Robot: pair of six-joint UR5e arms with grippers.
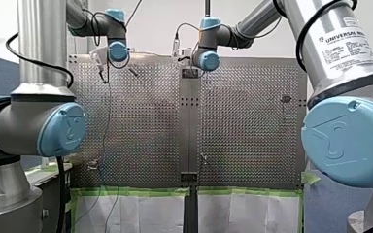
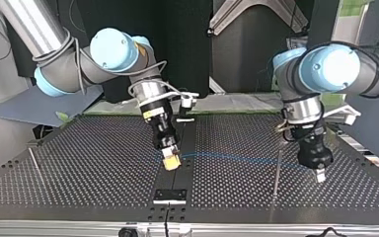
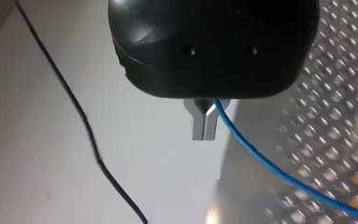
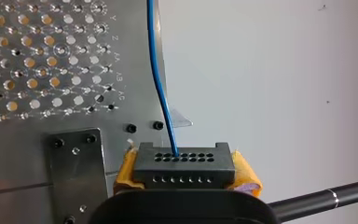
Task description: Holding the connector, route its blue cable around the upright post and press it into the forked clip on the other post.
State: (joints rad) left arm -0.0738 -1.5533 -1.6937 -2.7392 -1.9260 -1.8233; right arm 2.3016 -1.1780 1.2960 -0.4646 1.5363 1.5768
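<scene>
In the right wrist view my right gripper (image 4: 185,173) is shut with yellow pads on a black connector (image 4: 184,161) that has rows of holes. A blue cable (image 4: 161,84) runs out of it, ahead of the gripper. In the top view that gripper (image 2: 170,162) hangs over the table's middle strip. The cable (image 2: 237,159) stretches to my left gripper (image 2: 320,175) at the view's right. In the left wrist view its metal fingers (image 3: 204,126) are shut on the cable (image 3: 261,158). A thin upright post (image 2: 276,173) stands beside that gripper. I cannot make out a fork on it.
A second thin post (image 2: 34,163) leans at the top view's left. A black bracket (image 2: 170,195) sits on the middle strip near the table's near edge. A black wire (image 3: 88,135) hangs beside my left gripper. A dark rod (image 4: 326,200) lies beside my right gripper.
</scene>
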